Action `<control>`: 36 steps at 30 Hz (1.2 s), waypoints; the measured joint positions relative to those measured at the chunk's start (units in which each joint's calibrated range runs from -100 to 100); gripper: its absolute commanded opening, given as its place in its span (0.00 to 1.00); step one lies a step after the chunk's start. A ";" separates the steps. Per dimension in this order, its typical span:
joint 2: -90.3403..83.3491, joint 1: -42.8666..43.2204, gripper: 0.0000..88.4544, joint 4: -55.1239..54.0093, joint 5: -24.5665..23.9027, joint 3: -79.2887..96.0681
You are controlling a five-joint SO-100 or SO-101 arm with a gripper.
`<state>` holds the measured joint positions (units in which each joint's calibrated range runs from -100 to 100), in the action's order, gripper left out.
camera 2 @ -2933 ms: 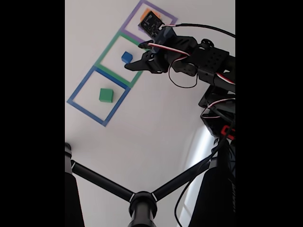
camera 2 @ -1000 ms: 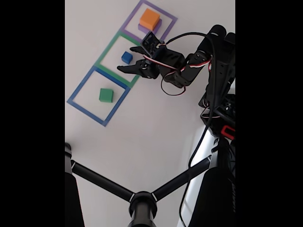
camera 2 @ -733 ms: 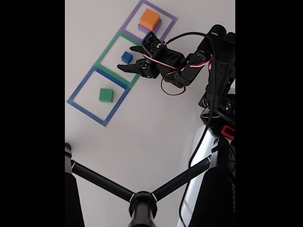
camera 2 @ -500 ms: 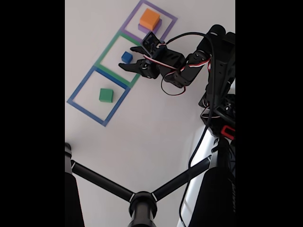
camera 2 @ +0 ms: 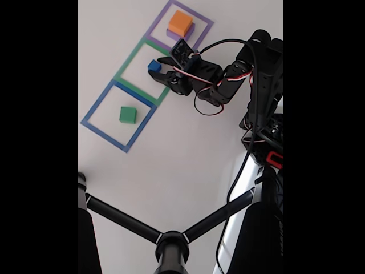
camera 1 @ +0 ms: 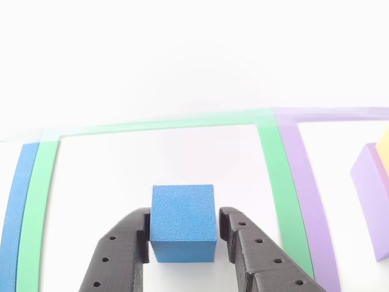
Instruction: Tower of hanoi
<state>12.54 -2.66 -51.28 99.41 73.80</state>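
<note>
black 3d-printed arm (camera 2: 228, 85) with looping black, red and white cables, its gripper (camera 1: 182, 234) fingers dotted with small holes.

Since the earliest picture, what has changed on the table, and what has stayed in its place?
The arm pulled back from the orange block, which sits on the purple block, and swung toward the green outline. The claw then closed in around the blue cube, one finger on each side. The cube appears slightly shifted. The green block in the blue outline and the orange-on-purple stack stayed put.
</note>
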 measured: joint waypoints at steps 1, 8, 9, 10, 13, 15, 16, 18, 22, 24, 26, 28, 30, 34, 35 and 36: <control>0.00 0.00 0.04 0.00 0.00 0.00; 0.00 0.00 0.03 0.00 0.00 0.00; 0.00 0.00 0.04 0.00 0.00 0.00; 0.00 0.00 0.04 0.00 0.00 0.00; -0.84 0.00 0.04 0.96 0.00 0.00; -3.63 0.00 0.04 3.45 0.00 0.00; -5.66 0.33 0.04 5.46 0.00 0.00; -10.64 1.56 0.04 10.59 0.00 0.00; -23.39 3.03 0.03 25.28 0.00 -0.70; -30.81 4.01 0.03 34.75 0.00 -2.18; -38.08 4.58 0.03 45.02 0.00 -4.18; -44.91 5.24 0.04 56.18 0.00 -7.22; -50.65 6.30 0.03 67.58 0.00 -10.97; -58.25 9.58 0.03 90.29 0.00 -21.85; -59.18 10.56 0.03 95.35 0.00 -25.07; -59.94 11.54 0.03 100.32 0.00 -28.46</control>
<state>-47.40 8.88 49.04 99.41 45.34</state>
